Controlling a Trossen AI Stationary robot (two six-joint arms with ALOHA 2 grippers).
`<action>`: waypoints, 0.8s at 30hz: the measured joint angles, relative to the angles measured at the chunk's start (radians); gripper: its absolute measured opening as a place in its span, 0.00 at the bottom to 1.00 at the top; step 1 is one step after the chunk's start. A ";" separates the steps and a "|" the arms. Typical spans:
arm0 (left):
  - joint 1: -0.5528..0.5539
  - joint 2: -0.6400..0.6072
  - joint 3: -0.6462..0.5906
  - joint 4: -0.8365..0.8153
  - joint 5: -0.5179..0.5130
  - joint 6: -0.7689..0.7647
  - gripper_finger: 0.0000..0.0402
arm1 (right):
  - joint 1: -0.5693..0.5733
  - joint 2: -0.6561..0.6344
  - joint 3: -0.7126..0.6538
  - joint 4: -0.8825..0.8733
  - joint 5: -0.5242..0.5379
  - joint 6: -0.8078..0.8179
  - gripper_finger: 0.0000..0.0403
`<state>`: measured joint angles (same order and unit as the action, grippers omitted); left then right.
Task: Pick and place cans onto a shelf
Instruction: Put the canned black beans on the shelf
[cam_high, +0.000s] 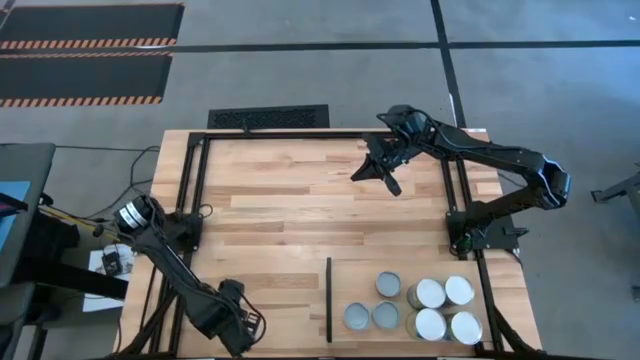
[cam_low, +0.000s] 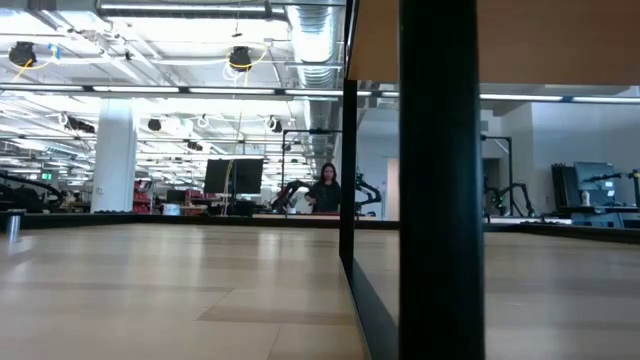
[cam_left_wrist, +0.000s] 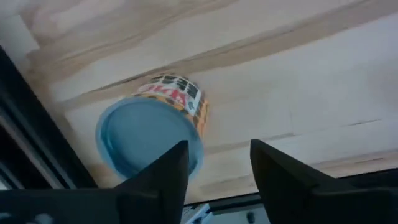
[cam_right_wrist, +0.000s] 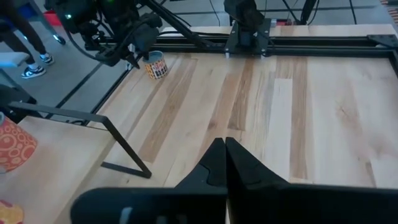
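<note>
One can (cam_left_wrist: 149, 134) with a silver-blue top and an orange label stands upright on its base near the table's near left corner; it also shows in the right wrist view (cam_right_wrist: 155, 65). My left gripper (cam_left_wrist: 217, 168) is open just above and beside it, touching nothing; it shows in the high view (cam_high: 236, 325), where it hides the can. Several cans (cam_high: 430, 308) stand on the shelf (cam_high: 420, 262) at the near right, past the black divider (cam_high: 328, 298). My right gripper (cam_high: 388, 178) is shut and empty over the table's far middle.
A black frame runs along the table's left, far and right edges (cam_high: 300, 133). A black post (cam_low: 440, 180) stands right of the middle of the low view. An orange-patterned can (cam_right_wrist: 12, 146) shows close by in the right wrist view. A person (cam_low: 327, 188) stands far off in the room.
</note>
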<state>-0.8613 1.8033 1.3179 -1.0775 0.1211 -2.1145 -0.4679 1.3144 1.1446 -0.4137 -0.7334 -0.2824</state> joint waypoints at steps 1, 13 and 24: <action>-0.001 0.000 0.000 -0.004 0.000 -0.007 0.40 | 0.000 0.000 0.000 0.000 0.000 0.001 0.01; -0.003 -0.006 -0.083 0.090 0.005 0.013 0.19 | 0.000 0.000 0.000 0.001 0.000 0.013 0.01; 0.094 -0.221 -0.089 0.024 -0.344 0.295 0.01 | -0.007 -0.011 0.000 -0.024 0.037 0.024 0.01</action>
<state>-0.7670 1.5821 1.2285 -1.0536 -0.2225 -1.8194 -0.4752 1.3033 1.1446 -0.4376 -0.6968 -0.2586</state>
